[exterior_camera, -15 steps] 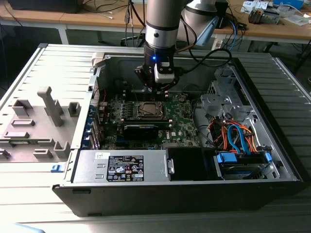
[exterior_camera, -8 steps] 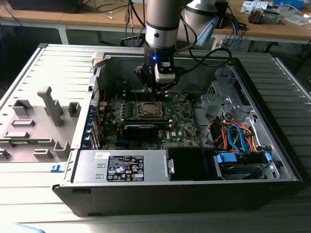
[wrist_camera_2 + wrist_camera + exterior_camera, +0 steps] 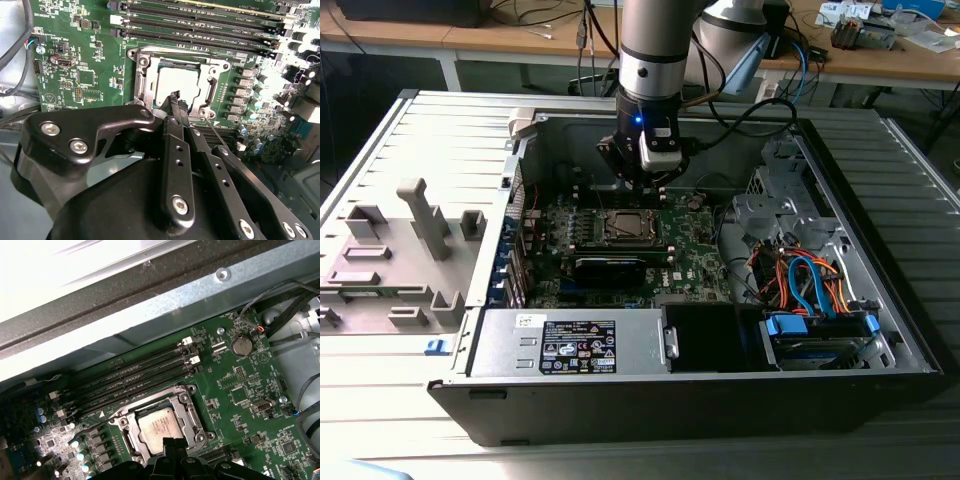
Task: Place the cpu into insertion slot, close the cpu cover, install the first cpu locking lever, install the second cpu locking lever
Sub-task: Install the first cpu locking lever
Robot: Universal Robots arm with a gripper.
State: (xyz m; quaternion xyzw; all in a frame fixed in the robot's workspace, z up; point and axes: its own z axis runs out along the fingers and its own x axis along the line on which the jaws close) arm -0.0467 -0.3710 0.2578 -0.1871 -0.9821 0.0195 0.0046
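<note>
Exterior view: hovering at twelve o'clock of shiny-rimmed square insertion slot [image 3: 654, 241] with black gripper [image 3: 644, 182] clenched empty, seemingly as a pushing tip, silver-grey square cpu [image 3: 626, 228] seated under silvery windowed cpu cover [image 3: 604, 230].

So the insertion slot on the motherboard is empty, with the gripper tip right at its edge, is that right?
Not empty: the cpu sits in the insertion slot, its silver-grey top plain in the first wrist view. The gripper tip is at its edge, as you said.
</note>
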